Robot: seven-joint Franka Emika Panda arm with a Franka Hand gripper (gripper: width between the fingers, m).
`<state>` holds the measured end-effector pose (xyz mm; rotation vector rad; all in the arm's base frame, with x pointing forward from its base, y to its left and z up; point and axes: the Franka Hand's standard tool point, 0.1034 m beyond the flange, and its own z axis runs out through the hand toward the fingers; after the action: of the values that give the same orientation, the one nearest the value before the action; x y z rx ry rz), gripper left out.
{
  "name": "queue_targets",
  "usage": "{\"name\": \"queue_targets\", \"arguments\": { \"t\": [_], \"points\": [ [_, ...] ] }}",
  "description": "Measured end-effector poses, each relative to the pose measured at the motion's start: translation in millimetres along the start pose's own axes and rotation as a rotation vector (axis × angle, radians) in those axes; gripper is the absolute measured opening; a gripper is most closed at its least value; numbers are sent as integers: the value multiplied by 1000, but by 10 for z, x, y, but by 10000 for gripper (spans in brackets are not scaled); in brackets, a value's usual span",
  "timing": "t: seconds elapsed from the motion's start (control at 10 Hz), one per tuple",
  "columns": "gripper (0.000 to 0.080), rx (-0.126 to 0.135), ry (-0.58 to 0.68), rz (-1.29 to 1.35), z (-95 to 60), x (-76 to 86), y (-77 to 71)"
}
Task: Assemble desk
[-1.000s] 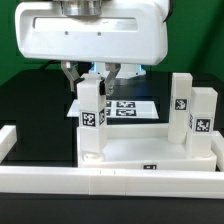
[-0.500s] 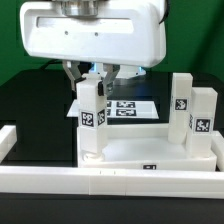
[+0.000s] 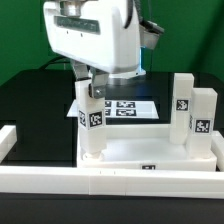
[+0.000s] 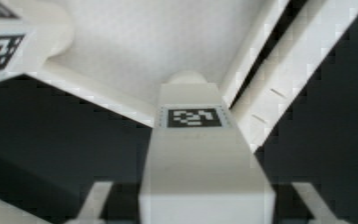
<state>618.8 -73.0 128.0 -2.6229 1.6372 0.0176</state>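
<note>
Gripper (image 3: 90,88) pinching top of upright leg (image 3: 91,125) at 9 o'clock corner of desk panel (image 3: 150,152), apparently for seating or twisting into socket; two more legs (image 3: 183,112) (image 3: 204,120) already upright toward 3 o'clock, marker board (image 3: 128,107) behind.

No words, brands or numbers can be read anywhere. The only signs are black-and-white tags: two on the leg (image 3: 91,117) in the gripper (image 3: 92,88), others on the two legs (image 3: 192,115) beside it and on the marker board (image 3: 127,107) behind.
</note>
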Motion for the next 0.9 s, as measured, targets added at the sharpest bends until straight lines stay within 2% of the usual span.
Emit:
{"name": "queue_targets", "arguments": {
  "t": [0.3,0.5,0.6,0.7,0.8,0.9],
  "points": [
    [290,19,-12,316,8,14,-1],
    [290,45,-6,499,11,19,-37],
    [372,44,-6,516,14,16,-37],
    [372,44,-5,495,14,18,-35],
    [511,39,-4,469,15,15,-33],
    [604,34,-1,431,13,11,-42]
  ]
}}
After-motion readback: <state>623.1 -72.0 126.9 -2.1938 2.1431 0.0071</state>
